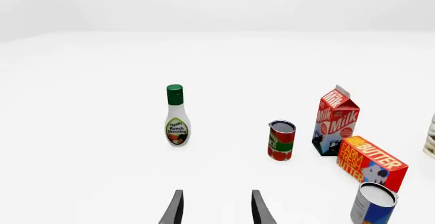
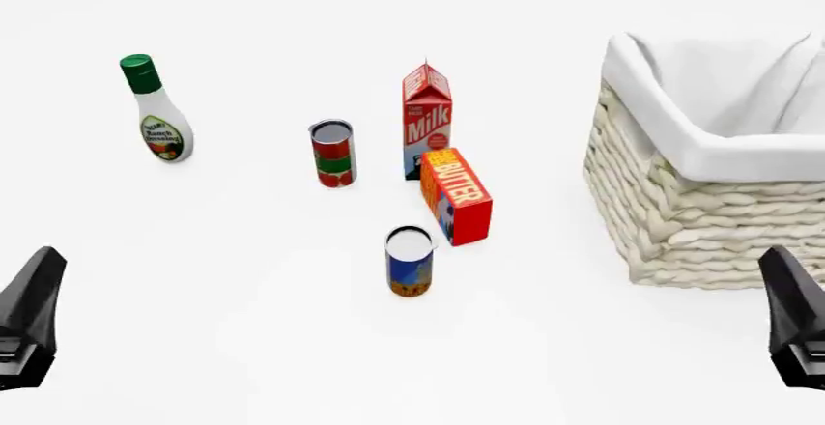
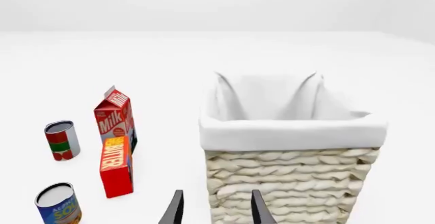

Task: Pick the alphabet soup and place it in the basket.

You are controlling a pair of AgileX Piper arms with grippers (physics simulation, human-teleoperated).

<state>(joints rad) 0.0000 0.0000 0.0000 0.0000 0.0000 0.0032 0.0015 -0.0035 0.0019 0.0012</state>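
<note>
Both grippers, left gripper [image 1: 216, 208] and right gripper [image 3: 216, 207], hold their jaws parted and empty. Upright near the table's centre stands the alphabet soup [image 2: 410, 262], just nearer than the butter box [image 2: 457, 196]; the basket [image 2: 702, 217] sits well right.

A: Lighting? Bright, even and diffuse in all three views; no single source can be made out.

B: Shadows? Only faint soft ones: beneath the basket [image 2: 670, 222] and in its lining folds.

A: Glare? The white table [image 2: 258, 348] is near overexposed and merges with the backdrop beyond the basket.

B: Sharpness? Crisp throughout; no blur, no edge distortion. Small label print stays illegible.
</note>
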